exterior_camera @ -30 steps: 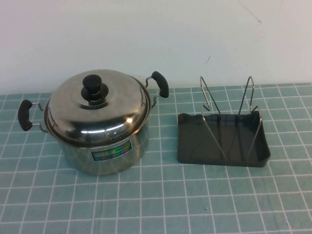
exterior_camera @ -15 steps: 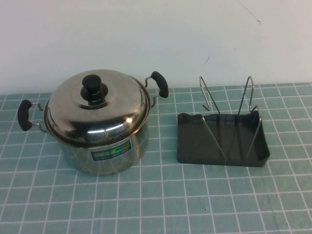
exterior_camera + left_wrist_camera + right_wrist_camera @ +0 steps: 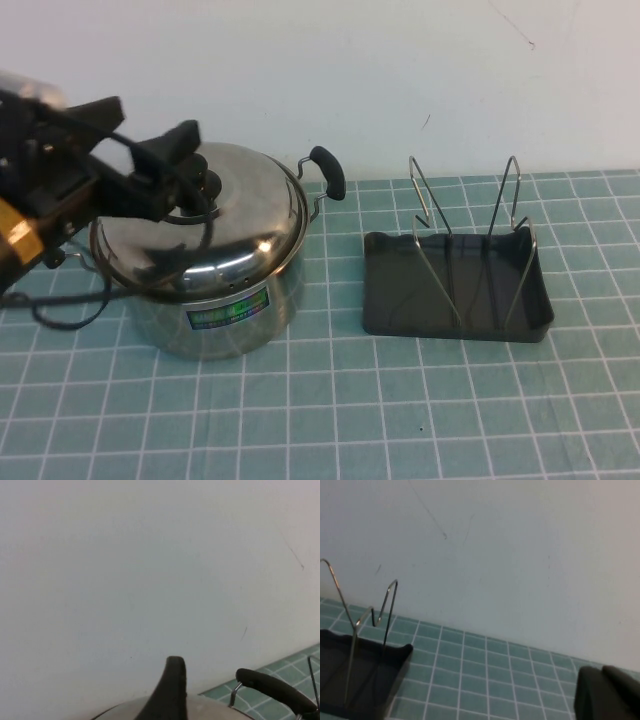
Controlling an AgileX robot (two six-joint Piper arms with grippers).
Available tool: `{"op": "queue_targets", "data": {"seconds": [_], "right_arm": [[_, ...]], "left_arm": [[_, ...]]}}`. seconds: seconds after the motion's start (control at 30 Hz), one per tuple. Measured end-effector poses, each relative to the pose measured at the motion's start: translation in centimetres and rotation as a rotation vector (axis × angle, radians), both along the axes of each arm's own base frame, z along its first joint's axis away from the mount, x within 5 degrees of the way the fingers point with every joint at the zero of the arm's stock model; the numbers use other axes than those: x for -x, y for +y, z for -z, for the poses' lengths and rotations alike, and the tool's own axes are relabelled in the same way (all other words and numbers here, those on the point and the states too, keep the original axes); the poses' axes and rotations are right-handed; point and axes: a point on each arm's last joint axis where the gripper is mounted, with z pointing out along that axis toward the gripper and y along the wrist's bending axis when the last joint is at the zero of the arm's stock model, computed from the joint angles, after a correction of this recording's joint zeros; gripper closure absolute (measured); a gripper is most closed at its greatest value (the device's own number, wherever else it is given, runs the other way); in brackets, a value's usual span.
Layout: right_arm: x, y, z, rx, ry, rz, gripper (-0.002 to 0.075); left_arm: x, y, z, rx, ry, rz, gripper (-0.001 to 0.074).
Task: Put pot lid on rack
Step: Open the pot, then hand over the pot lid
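Note:
The pot lid (image 3: 255,215), shiny steel and domed, sits on the steel pot (image 3: 225,315) at the left. Its black knob (image 3: 209,183) is partly covered. My left gripper (image 3: 160,135) is open and hangs over the lid's left half, its tips just left of and above the knob, holding nothing. In the left wrist view one black fingertip (image 3: 173,680) shows above the lid (image 3: 210,712). The rack (image 3: 460,250), two wire loops on a dark tray (image 3: 395,300), stands to the right. A dark part of my right gripper (image 3: 607,695) shows only in the right wrist view.
The pot's black handle (image 3: 328,172) sticks out at the back right toward the rack, and shows in the left wrist view (image 3: 275,692). A white wall runs behind the green gridded mat (image 3: 400,410). The rack's loops (image 3: 355,620) show in the right wrist view.
My left arm has come into the high view from the left and now reaches over the pot lid. The pot, lid and rack have not moved.

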Motion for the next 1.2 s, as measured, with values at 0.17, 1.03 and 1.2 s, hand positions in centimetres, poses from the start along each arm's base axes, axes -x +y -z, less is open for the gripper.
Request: {"op": "queue_targets", "data": {"seconds": [0.17, 1.03, 1.2], "right_arm": [[0.0, 0.1, 0.2, -0.024, 0.022, -0.007, 0.0727], [0.2, 0.9, -0.8, -0.239, -0.022, -0.068, 0.0727], [0.9, 2.4, -3.4, -0.464, -0.044, -0.228, 0.0727]], "left_arm": [[-3.7, -1.3, 1.5, -0.089, 0.072, 0.021, 0.0054], [-7.0, -2.3, 4.5, -0.009, 0.152, 0.019, 0.0407], [-5.4, -4.2, 0.6, 0.199, -0.088, 0.192, 0.0407]]}}
